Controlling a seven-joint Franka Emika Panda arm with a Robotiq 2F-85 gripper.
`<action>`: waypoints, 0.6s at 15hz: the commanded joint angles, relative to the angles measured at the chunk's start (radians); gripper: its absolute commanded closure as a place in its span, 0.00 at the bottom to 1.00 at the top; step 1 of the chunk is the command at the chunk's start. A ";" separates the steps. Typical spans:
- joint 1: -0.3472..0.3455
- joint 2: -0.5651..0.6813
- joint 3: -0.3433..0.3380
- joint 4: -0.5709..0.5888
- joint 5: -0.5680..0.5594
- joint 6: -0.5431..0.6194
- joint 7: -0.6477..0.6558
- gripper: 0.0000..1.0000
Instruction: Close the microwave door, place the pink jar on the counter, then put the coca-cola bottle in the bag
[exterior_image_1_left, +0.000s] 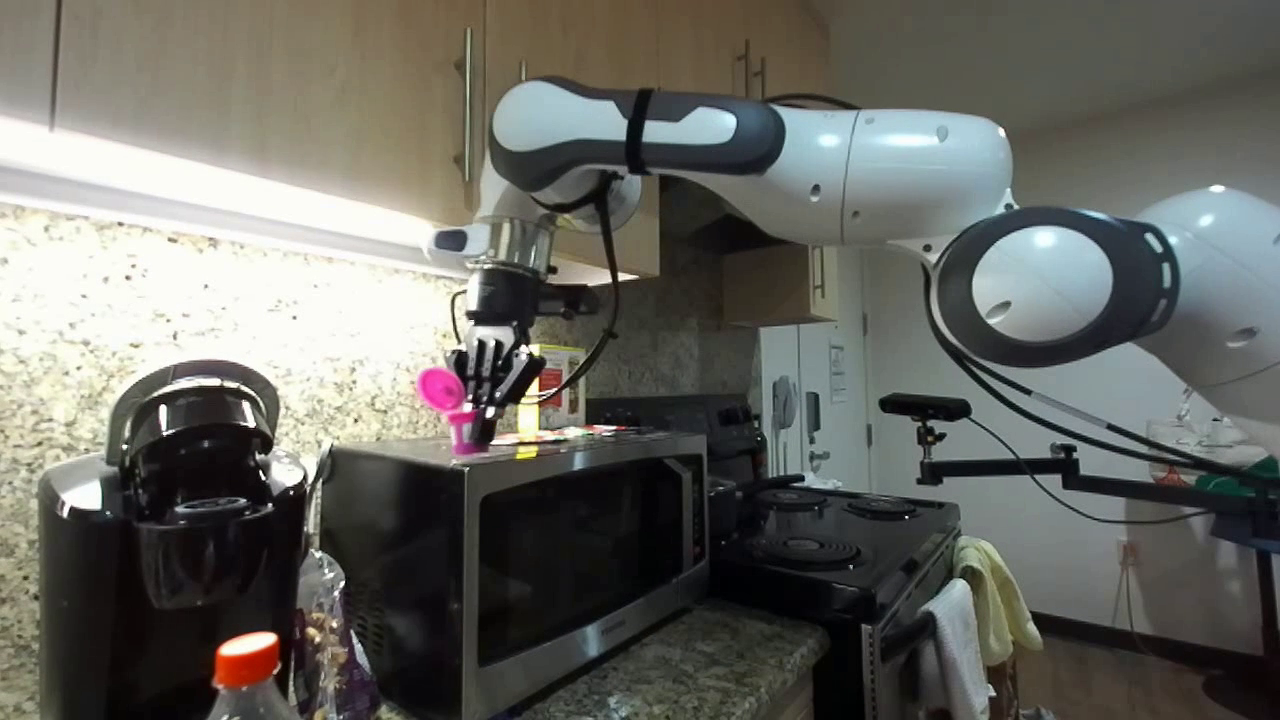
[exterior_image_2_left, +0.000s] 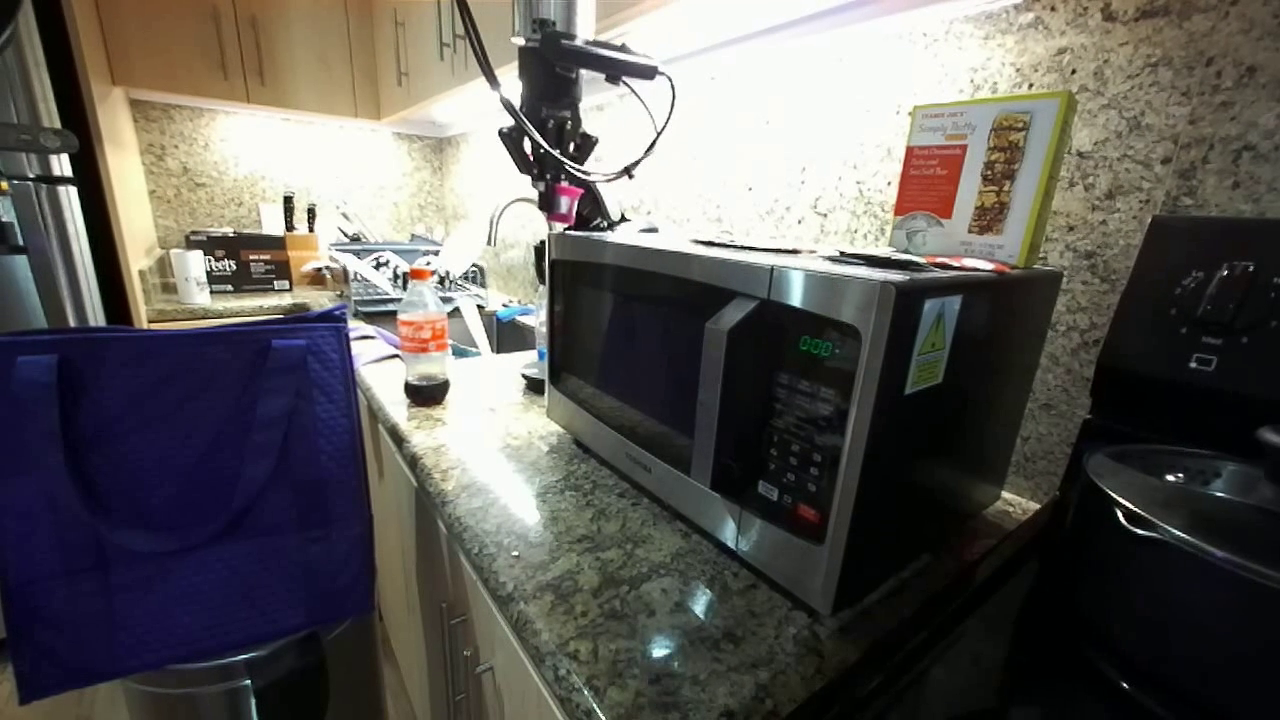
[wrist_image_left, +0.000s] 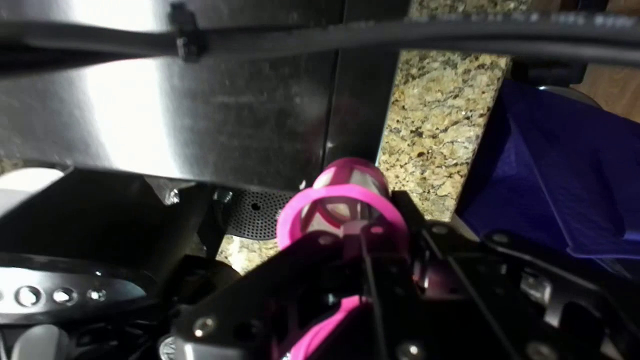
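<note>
The pink jar (exterior_image_1_left: 466, 433) is an open cup with mesh windows and a hinged pink lid (exterior_image_1_left: 441, 388) flipped open. My gripper (exterior_image_1_left: 483, 425) is shut on its wall, one finger inside the rim and one outside, as the wrist view of the jar (wrist_image_left: 358, 172) suggests. The jar is near the microwave's top at the coffee-maker end; contact is unclear. The microwave door (exterior_image_2_left: 630, 350) is shut, flush with the front. The coca-cola bottle (exterior_image_2_left: 424, 335) stands upright on the counter (exterior_image_2_left: 600, 590), partly filled. The purple-blue bag (exterior_image_2_left: 200, 500) is beside the counter's front edge.
A black coffee maker (exterior_image_1_left: 200, 520) stands beside the microwave, with a snack bag (exterior_image_1_left: 330, 640) between them. A cereal-bar box (exterior_image_2_left: 980, 180) and flat packets lie on the microwave's top. The stove (exterior_image_1_left: 810, 550) adjoins the microwave's far end. Cabinets (exterior_image_1_left: 270, 100) hang above.
</note>
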 joint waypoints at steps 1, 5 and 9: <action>0.105 -0.009 -0.012 -0.070 -0.072 0.051 -0.009 0.97; 0.206 0.000 -0.021 -0.127 -0.147 0.085 -0.018 0.97; 0.225 0.021 -0.017 -0.112 -0.136 0.084 0.000 0.91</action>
